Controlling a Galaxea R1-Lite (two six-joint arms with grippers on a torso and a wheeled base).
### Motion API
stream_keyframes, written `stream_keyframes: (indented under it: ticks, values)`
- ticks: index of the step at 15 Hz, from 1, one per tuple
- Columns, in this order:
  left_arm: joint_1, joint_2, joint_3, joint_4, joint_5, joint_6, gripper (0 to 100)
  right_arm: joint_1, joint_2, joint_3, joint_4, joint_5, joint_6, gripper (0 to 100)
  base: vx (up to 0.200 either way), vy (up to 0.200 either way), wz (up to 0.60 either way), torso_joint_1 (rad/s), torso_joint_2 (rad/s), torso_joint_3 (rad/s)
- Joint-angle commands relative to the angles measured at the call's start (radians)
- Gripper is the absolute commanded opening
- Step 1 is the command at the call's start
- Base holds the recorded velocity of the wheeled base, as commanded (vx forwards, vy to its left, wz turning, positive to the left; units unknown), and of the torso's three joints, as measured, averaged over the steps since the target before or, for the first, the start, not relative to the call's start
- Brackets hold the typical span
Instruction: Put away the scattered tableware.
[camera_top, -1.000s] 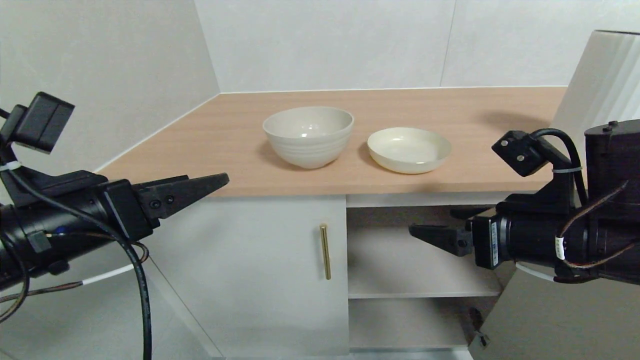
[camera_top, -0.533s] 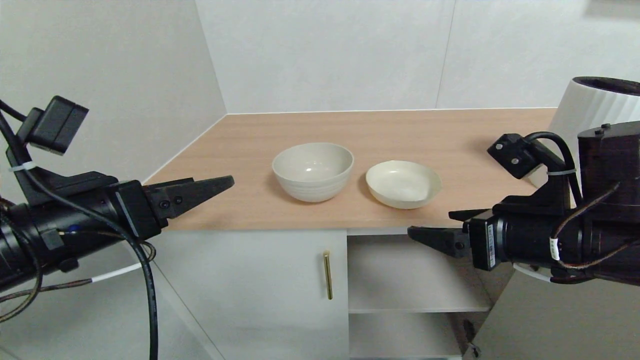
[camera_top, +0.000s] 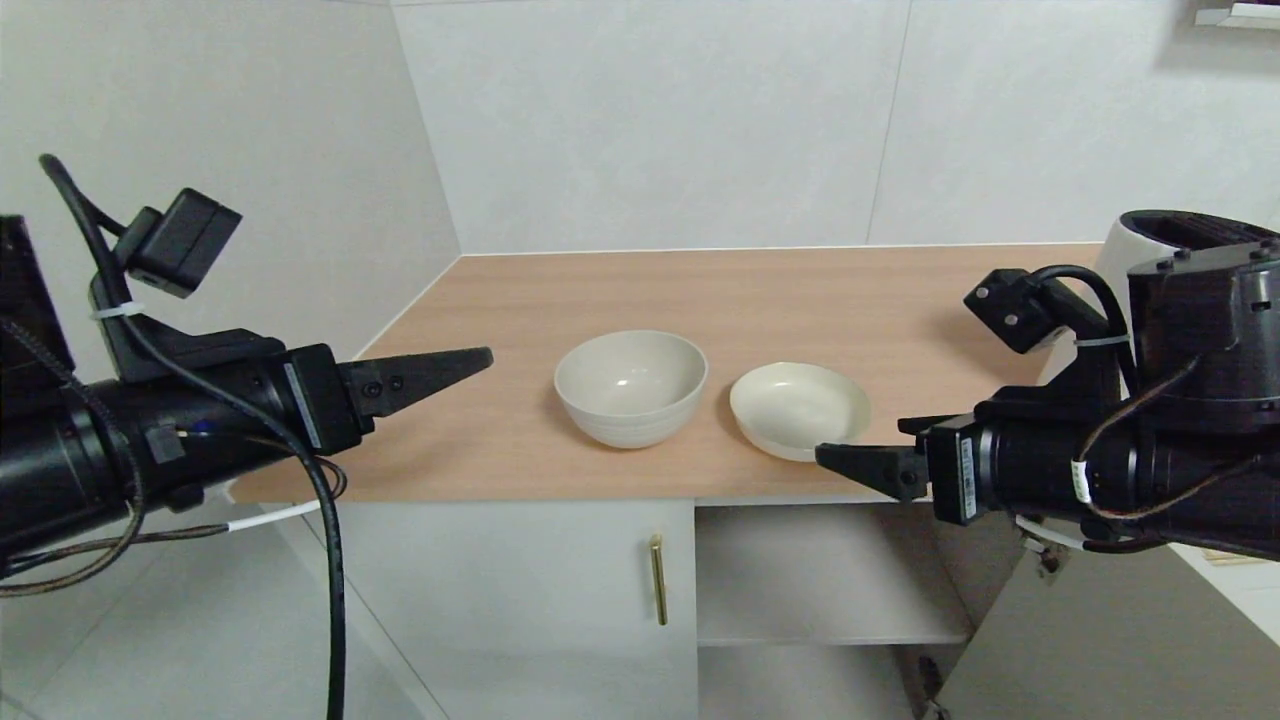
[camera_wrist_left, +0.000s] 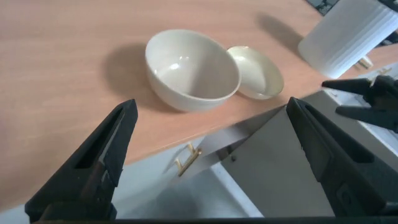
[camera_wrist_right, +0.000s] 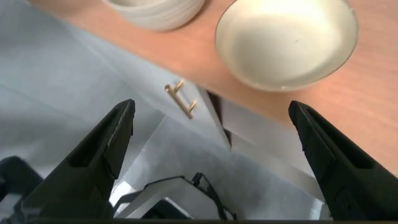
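While nothing is yet gripped, the tableware is found out on the wooden countertop (camera_top: 720, 285). The deep bowl (camera_top: 630, 385) is seen upright near the front edge. The shallow bowl (camera_top: 798, 408) is set just beside it, to the robot's right, with a narrow gap left between them. Both are shown with nothing inside.

And here the arms are poised! The left gripper (camera_top: 470, 360) is held level off the counter's left side, well apart from the deep bowl, its jaws spread wide, as the left wrist view confirms. The right gripper (camera_top: 850, 452) is held at the front edge, just before the shallow bowl, its jaws likewise parted and nothing caught between them. Each arm is judged to be lined up for the bowl on its own side, so a rim grasp can be made from the front.

Below the counter, a cupboard door with a brass handle (camera_top: 655, 578) is kept shut, while the compartment (camera_top: 820, 575) beside it is left open, its shelf presumably meant as the storage place. A white ribbed container (camera_wrist_left: 348, 34) is stood at the far right; its contents cannot be told.
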Motion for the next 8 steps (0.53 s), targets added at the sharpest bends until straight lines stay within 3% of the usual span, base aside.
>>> stream_keyframes:
  ticks: [1,2,4,5,6,7,8]
  values:
    - [0.000,0.025,-0.038,0.055,0.003,-0.002,100,-0.003,0.036,-0.041,0.002,-0.012,0.006,100,0.000,0.000,0.00,0.000,0.00,0.000]
    - [0.000,0.025,-0.041,0.062,0.006,-0.002,100,-0.003,0.043,-0.049,0.005,-0.015,0.007,100,0.000,0.000,0.00,0.000,0.00,0.000]
    - [-0.003,0.050,-0.078,0.139,0.031,-0.012,100,-0.003,0.109,-0.141,0.095,-0.150,0.045,100,0.000,0.000,0.00,0.000,0.00,0.000]
    - [-0.008,0.086,-0.111,0.177,0.104,-0.051,100,-0.003,0.132,-0.169,0.107,-0.187,0.082,100,0.000,0.000,0.00,0.000,0.00,0.000]
    - [-0.029,0.126,-0.154,0.211,0.196,-0.115,100,-0.005,0.153,-0.190,0.109,-0.210,0.105,100,0.000,0.000,0.00,0.000,0.00,0.000]
    - [-0.041,0.151,-0.174,0.219,0.239,-0.154,100,-0.011,0.165,-0.202,0.109,-0.225,0.114,100,0.000,0.000,0.00,0.000,0.00,0.000]
    - [-0.064,0.185,-0.197,0.220,0.273,-0.215,100,-0.025,0.190,-0.221,0.109,-0.265,0.130,100,0.000,0.000,0.00,0.000,0.00,0.000]
